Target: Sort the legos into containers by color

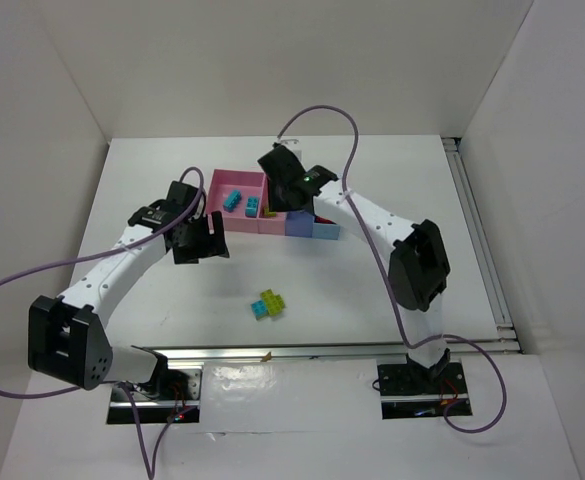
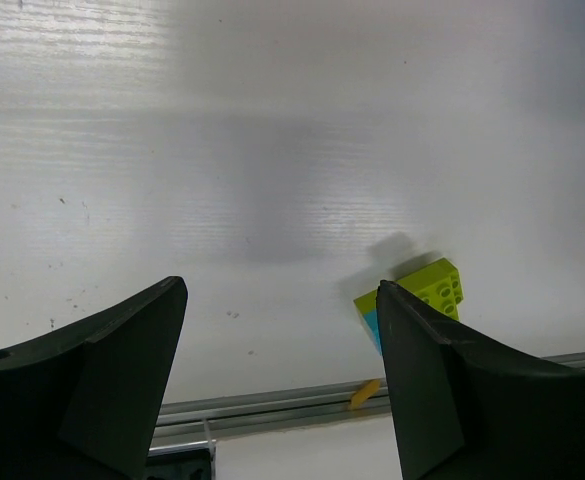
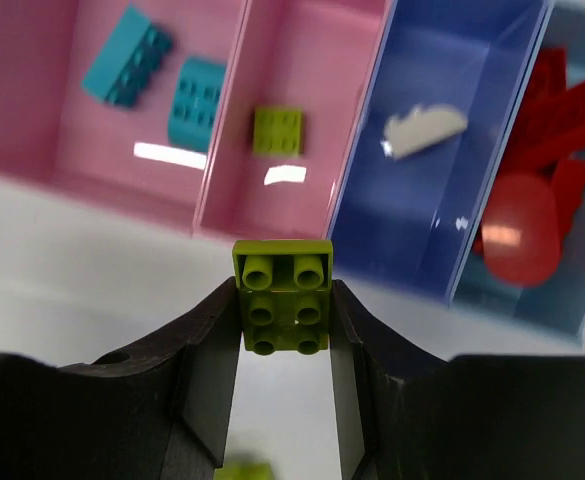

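Plainly, the right hand (image 3: 283,290) was clenched on a lime green lego (image 3: 283,300), holding it over the desk (image 3: 52,265) at the near edge of the containers (image 3: 222,130), in line with the second pink bin (image 3: 342,90). That bin held one lime brick (image 3: 278,130). The first pink bin (image 3: 32,100) held two cyan bricks (image 3: 127,55), the blue bin (image 3: 472,200) a beige piece (image 3: 425,130), and the light blue bin (image 3: 532,290) red bricks (image 3: 557,110). The left hand (image 2: 282,290) hung released, fingers spread, over the desk, well apart from the tray. A loose lime-and-cyan cluster (image 1: 268,304) lay just beside one finger.
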